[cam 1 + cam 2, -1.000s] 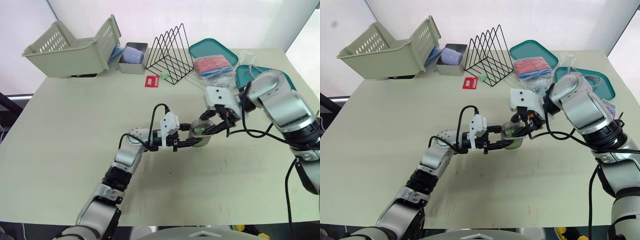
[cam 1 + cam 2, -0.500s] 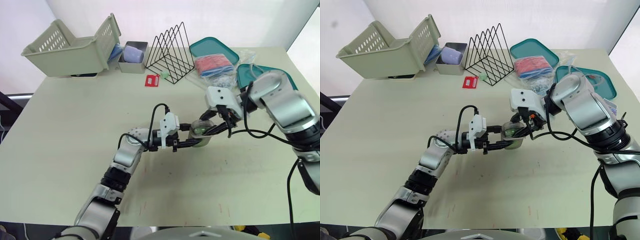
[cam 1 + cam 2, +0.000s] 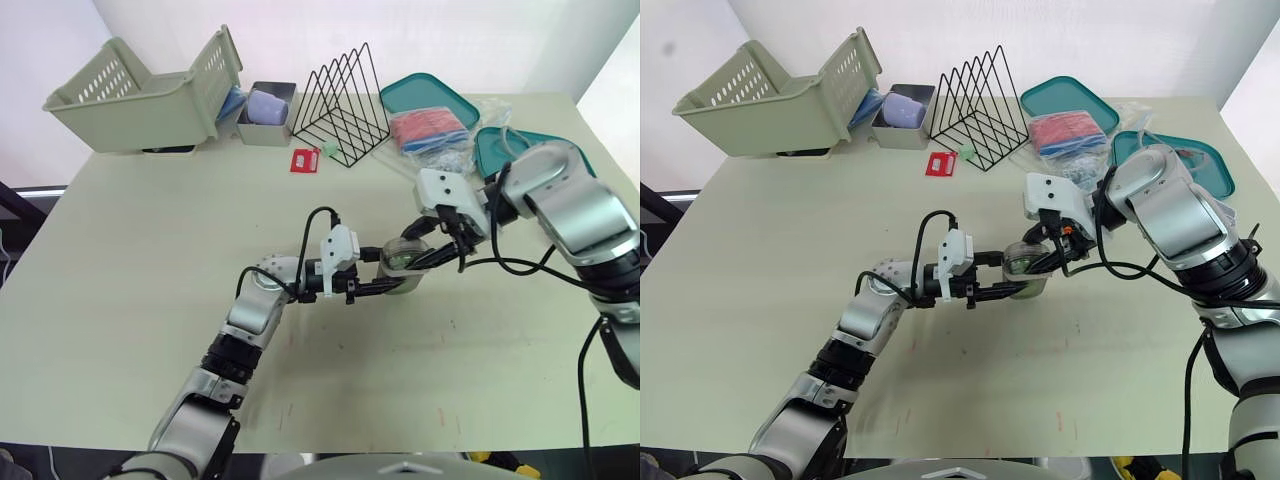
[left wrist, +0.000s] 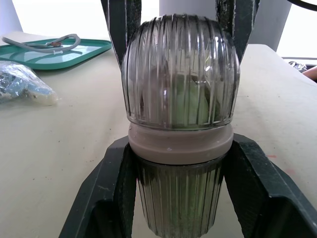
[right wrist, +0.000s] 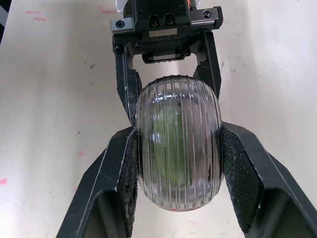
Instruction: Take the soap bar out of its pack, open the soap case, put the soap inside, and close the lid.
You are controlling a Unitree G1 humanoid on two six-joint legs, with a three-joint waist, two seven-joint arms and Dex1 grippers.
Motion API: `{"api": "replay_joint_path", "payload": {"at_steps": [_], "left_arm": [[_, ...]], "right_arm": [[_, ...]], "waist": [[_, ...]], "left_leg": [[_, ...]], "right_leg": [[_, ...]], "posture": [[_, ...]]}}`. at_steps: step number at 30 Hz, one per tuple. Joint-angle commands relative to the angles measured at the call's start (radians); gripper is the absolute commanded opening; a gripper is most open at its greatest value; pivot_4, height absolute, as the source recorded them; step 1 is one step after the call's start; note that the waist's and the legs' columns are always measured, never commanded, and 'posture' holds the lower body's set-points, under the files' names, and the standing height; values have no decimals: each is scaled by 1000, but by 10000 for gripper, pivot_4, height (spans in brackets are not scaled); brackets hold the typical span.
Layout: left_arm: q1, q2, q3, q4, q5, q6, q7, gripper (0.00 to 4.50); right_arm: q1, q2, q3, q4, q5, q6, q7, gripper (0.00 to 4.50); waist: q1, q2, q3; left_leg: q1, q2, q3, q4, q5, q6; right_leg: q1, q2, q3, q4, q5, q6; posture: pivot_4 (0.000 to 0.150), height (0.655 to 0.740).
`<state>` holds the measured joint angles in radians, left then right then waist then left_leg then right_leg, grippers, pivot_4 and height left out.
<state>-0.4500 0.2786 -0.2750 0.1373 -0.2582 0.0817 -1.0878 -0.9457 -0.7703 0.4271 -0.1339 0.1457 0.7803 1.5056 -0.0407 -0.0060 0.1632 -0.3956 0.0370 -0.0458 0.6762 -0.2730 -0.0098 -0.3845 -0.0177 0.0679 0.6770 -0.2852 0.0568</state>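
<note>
The soap case (image 3: 403,266) is a clear ribbed shell with a beige ring, held just above the table's middle. A green soap bar (image 4: 185,99) shows through its domed lid (image 5: 178,144), which sits on the base. My left gripper (image 3: 398,275) reaches in from the left and is shut on the case's lower half, its fingers (image 4: 111,181) pressed against both sides. My right gripper (image 3: 421,256) comes from the right and above. Its pads (image 5: 124,168) are shut on the lid's two sides. The left gripper (image 5: 166,25) also appears beyond the dome in the right wrist view.
A pale green basket (image 3: 140,95), a grey box (image 3: 265,112) and a black wire rack (image 3: 340,100) stand along the far edge. A red packet (image 3: 303,161) lies before the rack. Two teal trays (image 3: 425,98) (image 3: 498,150) and a plastic bag (image 3: 430,132) sit at the far right.
My right wrist has barely moved. The case and my left gripper have stayed in place.
</note>
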Motion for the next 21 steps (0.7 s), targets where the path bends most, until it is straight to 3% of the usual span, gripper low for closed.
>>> {"api": "replay_joint_path", "payload": {"at_steps": [1,9,15,21], "left_arm": [[-5,-3,-10,-55,-10,-3,-11,20104],[-7,-3,-10,-52,-10,-3,-11,20104],[-9,-5,-11,-50,-9,-4,-11,20104],[-10,-5,-11,-50,-8,-3,-11,20104]], "right_arm": [[-17,-7,7,-14,-1,-29,-5,18147],[-28,-28,0,-36,10,-65,28,18147],[-41,-20,-26,-22,88,51,39,18147],[-39,-36,-16,18,55,-35,23,18147]], "waist": [[0,0,0],[3,1,1],[4,2,3],[6,2,5]], "left_leg": [[0,0,0,0,0,0],[-2,0,0,0,0,0],[-2,0,0,0,0,0],[-3,0,0,0,0,0]], "right_leg": [[0,0,0,0,0,0],[-2,0,0,0,0,0],[-2,0,0,0,0,0],[-2,-1,0,0,0,0]], "posture": [[1500,7400],[1500,7400],[1500,7400],[1500,7400]]}}
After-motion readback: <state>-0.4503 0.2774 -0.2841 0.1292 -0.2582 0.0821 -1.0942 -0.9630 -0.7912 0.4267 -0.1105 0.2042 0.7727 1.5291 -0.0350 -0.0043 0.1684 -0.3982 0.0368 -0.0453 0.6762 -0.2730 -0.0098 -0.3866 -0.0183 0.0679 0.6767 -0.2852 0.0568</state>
